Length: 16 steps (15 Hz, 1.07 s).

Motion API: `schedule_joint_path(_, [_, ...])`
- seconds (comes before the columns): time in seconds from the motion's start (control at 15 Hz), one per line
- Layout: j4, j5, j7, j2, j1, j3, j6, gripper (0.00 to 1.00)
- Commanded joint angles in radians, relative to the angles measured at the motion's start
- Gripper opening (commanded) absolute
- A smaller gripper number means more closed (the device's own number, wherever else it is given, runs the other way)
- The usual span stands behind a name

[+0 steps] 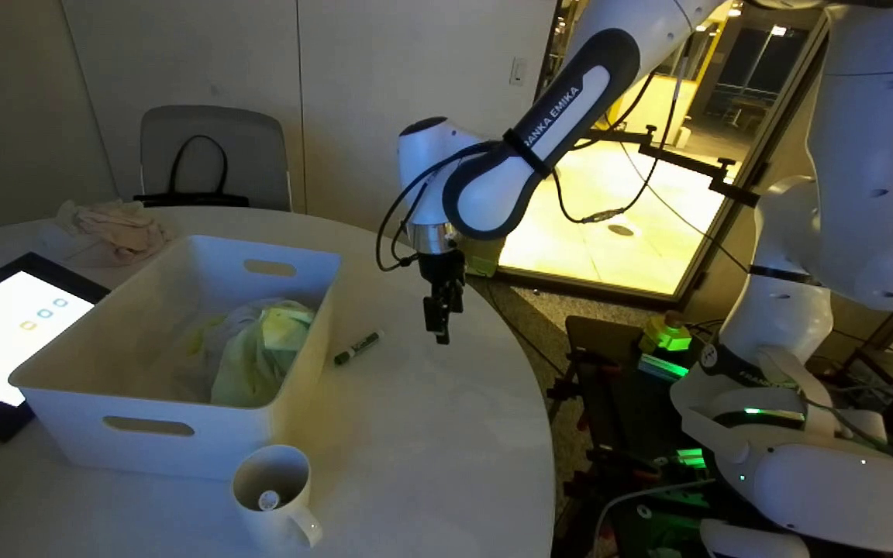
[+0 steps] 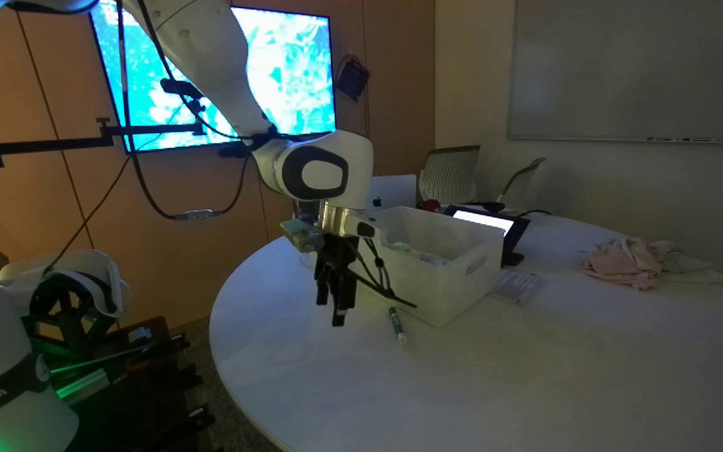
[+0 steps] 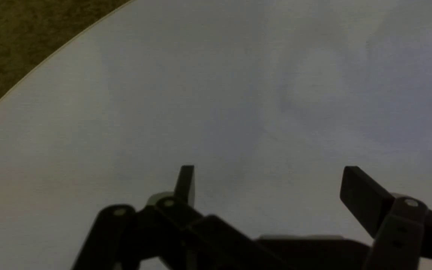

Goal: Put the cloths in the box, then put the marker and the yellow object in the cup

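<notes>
We saw the fingers hanging above the counter, spread wide apart and holding nothing; past them, the wrist view gave us the counter's surface and, at upper left, the dark floor. In both exterior views we found the marker lying on the counter just beside the box, near the fingers but apart from them. Inside the box we made out the cloths, bunched toward the marker's side: pale yellow-green, with a brighter patch and some white-grey. The cup stood upright by a corner of the box; we could not tell whether the two touched, nor what the pale round thing inside the cup was. On the box's far side from the marker we noted a tablet with its screen lit and, apart from the box, a heap of pinkish fabric. We also saw a black bag in front of a grey chair and, in an exterior view, a laptop behind the box.
</notes>
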Motion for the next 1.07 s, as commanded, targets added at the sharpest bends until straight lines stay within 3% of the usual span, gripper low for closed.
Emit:
schedule_joint_path(0.0, [0.014, -0.123, -0.069, 0.020, -0.008, -0.019, 0.090, 1.00])
schedule_joint_path(0.53, [0.061, -0.264, -0.242, 0.055, -0.023, -0.011, 0.257, 1.00])
schedule_joint_path(1.0, [0.127, -0.233, -0.421, 0.132, -0.059, 0.038, 0.349, 1.00])
